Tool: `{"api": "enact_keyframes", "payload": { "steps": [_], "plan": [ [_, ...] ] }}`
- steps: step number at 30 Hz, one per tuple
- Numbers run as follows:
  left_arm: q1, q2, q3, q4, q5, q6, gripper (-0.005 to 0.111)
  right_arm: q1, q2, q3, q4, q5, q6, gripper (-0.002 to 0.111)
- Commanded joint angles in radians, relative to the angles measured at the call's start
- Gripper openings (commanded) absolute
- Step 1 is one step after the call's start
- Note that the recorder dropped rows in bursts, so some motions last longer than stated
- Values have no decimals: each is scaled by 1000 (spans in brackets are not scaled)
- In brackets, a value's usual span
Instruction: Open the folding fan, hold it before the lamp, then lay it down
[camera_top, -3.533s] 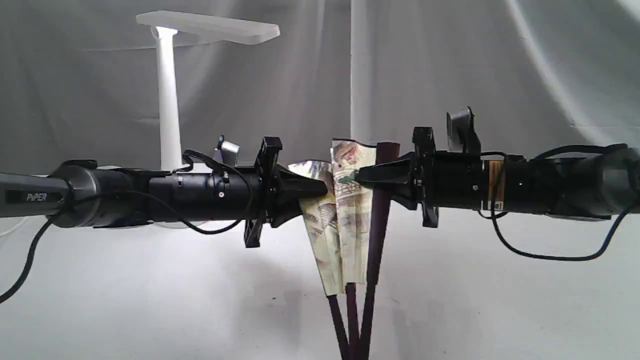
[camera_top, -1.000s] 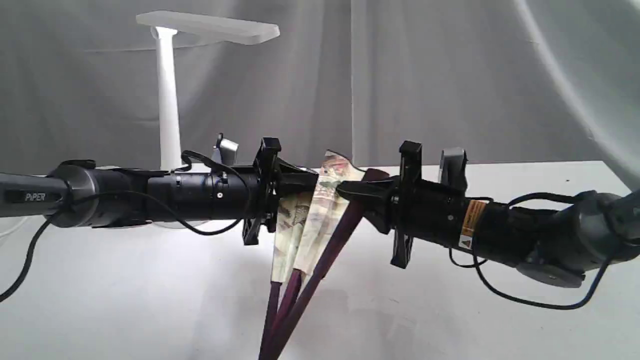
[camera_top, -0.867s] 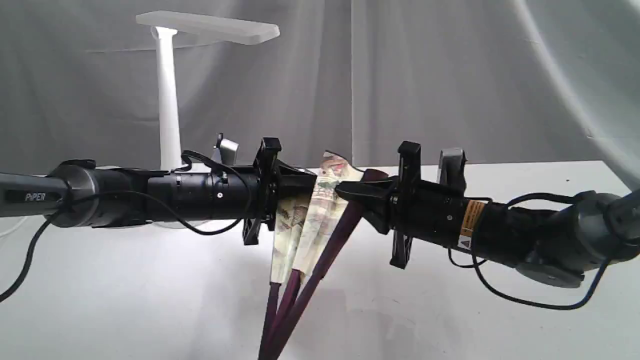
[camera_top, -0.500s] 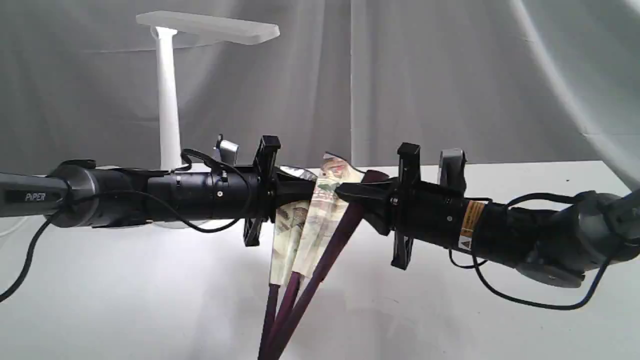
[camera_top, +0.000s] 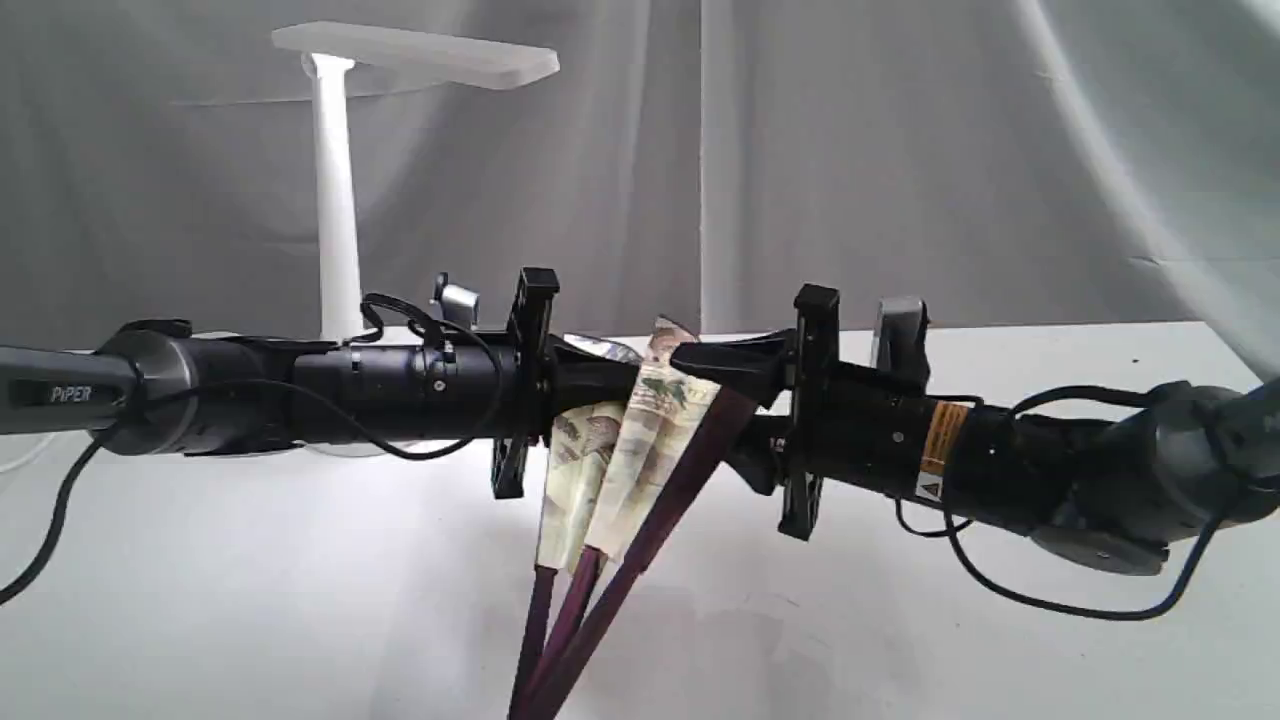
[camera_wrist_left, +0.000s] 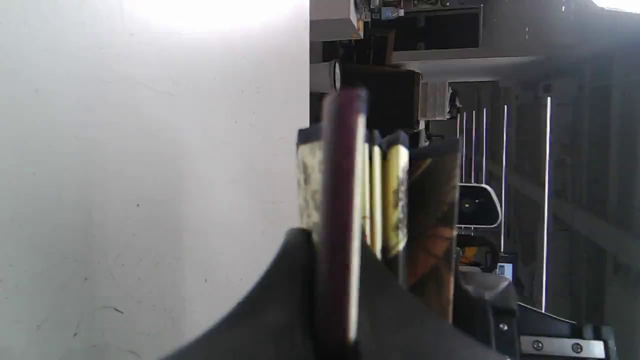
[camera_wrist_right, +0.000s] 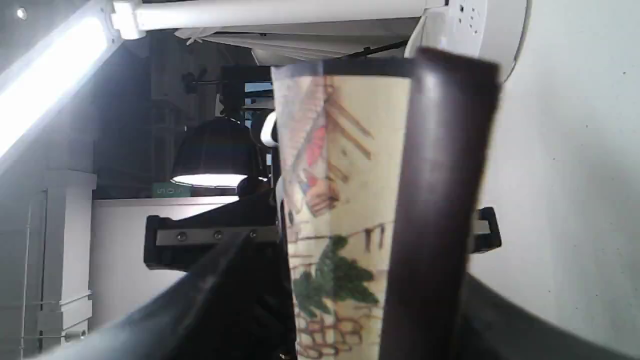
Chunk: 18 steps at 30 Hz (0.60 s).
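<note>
The folding fan (camera_top: 640, 440) hangs partly spread in mid-air above the table, its maroon ribs running down out of the exterior view. My left gripper (camera_top: 615, 378) is shut on the fan's left outer rib; the left wrist view shows the fan (camera_wrist_left: 345, 190) clamped in the gripper (camera_wrist_left: 340, 260). My right gripper (camera_top: 715, 405) is open, its fingers above and below the right maroon rib. In the right wrist view the fan (camera_wrist_right: 350, 200) lies between the spread fingers of the gripper (camera_wrist_right: 355, 270). The white lamp (camera_top: 335, 200) stands lit at the back left, its base (camera_wrist_right: 480, 25) behind the left arm.
A white table (camera_top: 250, 600) lies under both arms, with grey cloth (camera_top: 900, 150) hanging behind it. Black cables dangle beneath each arm. A bright patch of lamp light falls on the table near the lamp's base.
The right gripper has opened and let go of the fan's right rib. The fan's top has sagged slightly. Since 3.5 s ago the right arm came down and the fan tilted.
</note>
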Motion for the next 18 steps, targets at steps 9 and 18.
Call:
{"api": "enact_keyframes", "payload": {
  "steps": [9,18],
  "plan": [
    [-4,-11,-2,-4,20,-42,0,-52,-15,-5,-85,-15,-4,59],
    [-4,-11,-2,-4,-30,-59,0,-75,-15,-5,-133,-15,-4,59]
  ]
}}
